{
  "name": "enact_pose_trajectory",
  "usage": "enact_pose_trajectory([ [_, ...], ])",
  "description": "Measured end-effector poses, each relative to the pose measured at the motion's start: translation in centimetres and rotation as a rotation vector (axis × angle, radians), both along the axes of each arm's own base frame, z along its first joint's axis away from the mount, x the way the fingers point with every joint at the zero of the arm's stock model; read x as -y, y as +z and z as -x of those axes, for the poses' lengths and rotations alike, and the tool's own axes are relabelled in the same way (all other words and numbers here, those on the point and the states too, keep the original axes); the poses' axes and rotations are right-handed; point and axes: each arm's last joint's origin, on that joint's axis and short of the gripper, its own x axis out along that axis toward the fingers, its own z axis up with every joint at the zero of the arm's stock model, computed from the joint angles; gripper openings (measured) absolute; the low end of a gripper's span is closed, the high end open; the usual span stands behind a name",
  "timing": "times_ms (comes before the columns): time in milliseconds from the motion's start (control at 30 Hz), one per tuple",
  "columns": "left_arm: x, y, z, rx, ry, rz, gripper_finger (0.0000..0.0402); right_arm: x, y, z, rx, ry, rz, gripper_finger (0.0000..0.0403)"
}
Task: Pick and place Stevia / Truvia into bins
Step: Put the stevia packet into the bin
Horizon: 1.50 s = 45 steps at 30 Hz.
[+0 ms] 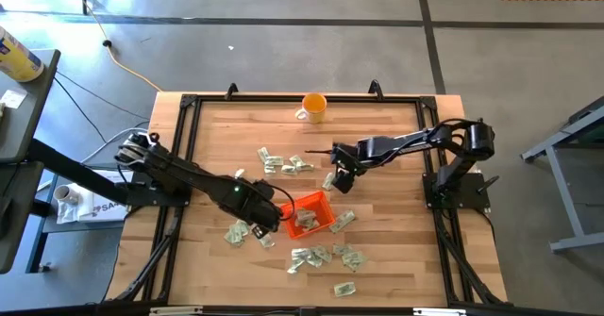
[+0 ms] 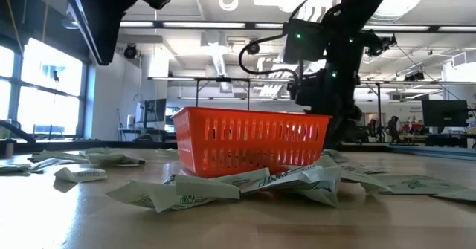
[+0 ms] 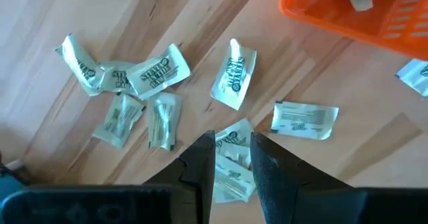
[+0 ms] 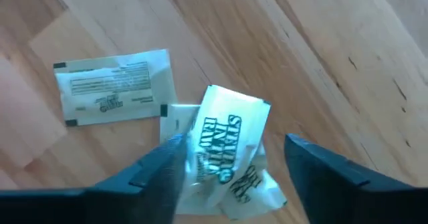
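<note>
Wooden planks make up the tabletop point(image 1: 396, 259), ringed by a black frame, with a workshop of monitors and ceiling lights blurred behind it in the low view.

At the left gripper point(image 3: 233, 158), the two dark fingers stand close together with a white-and-green sachet point(image 3: 234, 164) between them; its lower part is cut off behind the fingers, and I cannot tell whether they are pinching it or only straddling it on the wood. From above, this gripper point(image 1: 267, 219) sits just beside the orange tray point(image 1: 326, 203) on its left, and the arm hides whatever lies under it. Around it lie loose Stevia sachets: a cluster of five point(image 3: 134, 93), one tilted single point(image 3: 234, 77), one flat with its printed back up point(image 3: 304, 119).

The right gripper point(image 4: 234, 164) has its fingers spread wide either side of a crumpled "Stevia in the Raw" sachet point(image 4: 227, 150), not visibly touching it; another sachet point(image 4: 114, 85) lies flat just beside. From above, it point(image 1: 342, 182) hovers beyond the tray's far side.

The tray holds a few sachets point(image 1: 304, 219), and its mesh wall point(image 2: 253, 139) hides them in the low view. More sachets lie scattered near the table's near edge point(image 1: 321, 257). An orange mug point(image 1: 313, 107) stands by the far edge.
</note>
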Motion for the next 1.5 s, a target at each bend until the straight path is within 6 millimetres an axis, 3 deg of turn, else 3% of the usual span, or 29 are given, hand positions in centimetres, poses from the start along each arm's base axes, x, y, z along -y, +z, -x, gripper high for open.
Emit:
enact_pose_trajectory([
  [367, -0.2, -0.4, 0.6, -0.007, -0.002, -0.004, 0.0129, 0.6, -0.1, 0.6, -0.02, 0.018, -0.138, 0.0024],
  [433, -0.3, -0.4, 0.6, -0.011, -0.004, -0.006, 0.0129, 0.7, 0.6, 0.2, 0.002, 0.023, -0.129, 0.001],
  [667, -0.3, -0.4, 0.7, -0.015, -0.022, -0.016, 0.0129, 1.6, 5.3, -0.7, 0.162, 0.032, -0.109, 0.0036],
  [800, -0.3, -0.4, 0.6, -0.013, -0.023, -0.018, 0.0129, 2.4, 6.8, -0.3, 0.177, 0.025, -0.071, 0.0049],
  [900, -0.3, -0.4, 0.6, -0.013, -0.023, -0.018, 0.0129, 2.9, 6.9, 0.2, 0.136, 0.028, -0.088, 0.0093],
  [1133, -0.3, -0.4, 0.6, -0.01, -0.021, -0.017, 0.0129, 2.5, 7.1, 0.7, 0.048, 0.033, -0.021, 0.0256],
  [1233, -0.3, -0.4, 0.6, -0.009, -0.019, -0.016, 0.0129, 2.5, 6.9, 0.8, 0.016, 0.055, 0.005, 0.0307],
  [1500, -0.2, -0.4, 0.3, 0.029, -0.018, -0.012, 0.0129, 3.7, 6.1, -0.7, 0.086, 0.098, 0.131, 0.0328],
])
